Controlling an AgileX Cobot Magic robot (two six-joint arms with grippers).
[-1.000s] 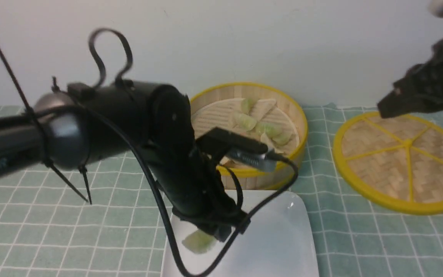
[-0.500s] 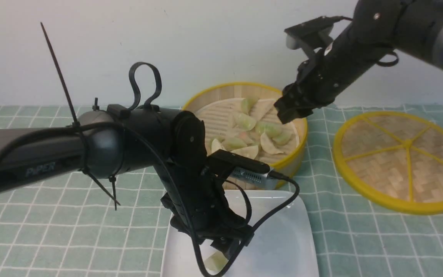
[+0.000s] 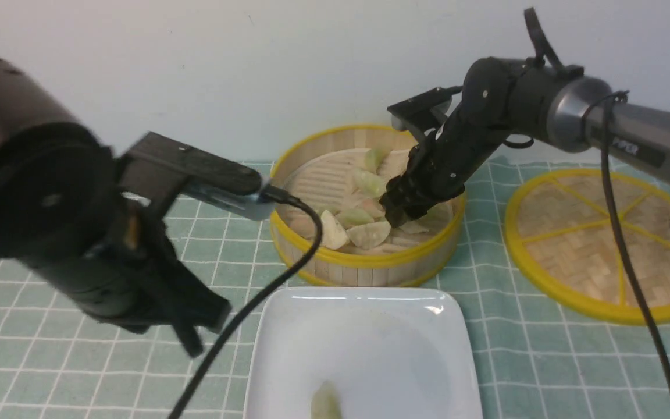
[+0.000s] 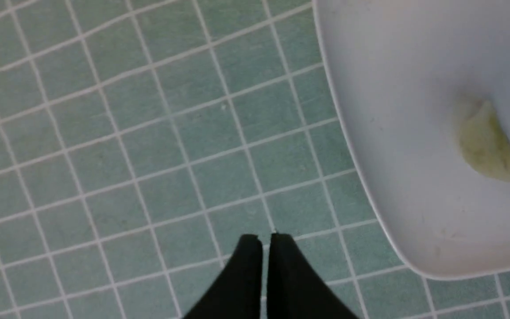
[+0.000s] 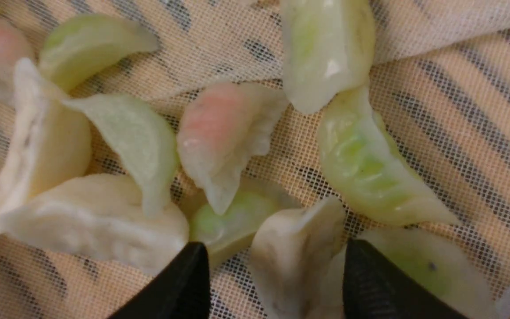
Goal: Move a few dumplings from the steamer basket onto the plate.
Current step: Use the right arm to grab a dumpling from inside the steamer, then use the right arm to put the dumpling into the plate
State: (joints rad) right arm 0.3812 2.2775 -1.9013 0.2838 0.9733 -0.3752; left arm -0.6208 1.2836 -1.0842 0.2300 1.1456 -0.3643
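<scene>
Got dumplings (image 3: 370, 233) heaped mid-basket (image 3: 364, 270), plus a green one (image 3: 325, 402) by the plate's (image 3: 405, 349) front edge. With right gripper (image 5: 272, 266) spread wide astride a cream one (image 5: 297, 248), better to sink lower, pinch softly, lift straight. Left gripper (image 4: 261, 241) pinched shut, empty, off the plate's left edge; half a second back, hovering over the plate.

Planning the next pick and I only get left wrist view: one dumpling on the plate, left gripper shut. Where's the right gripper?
Observer: The right gripper is down inside the steamer basket, among the dumplings.
Operator: Open or shut?
Observer: Open. In the right wrist view its jaws stand either side of a cream-white dumpling, not closed on it.
Operator: Lid in the way?
Observer: No, the lid lies flat to the basket's right, apart from it.
</scene>
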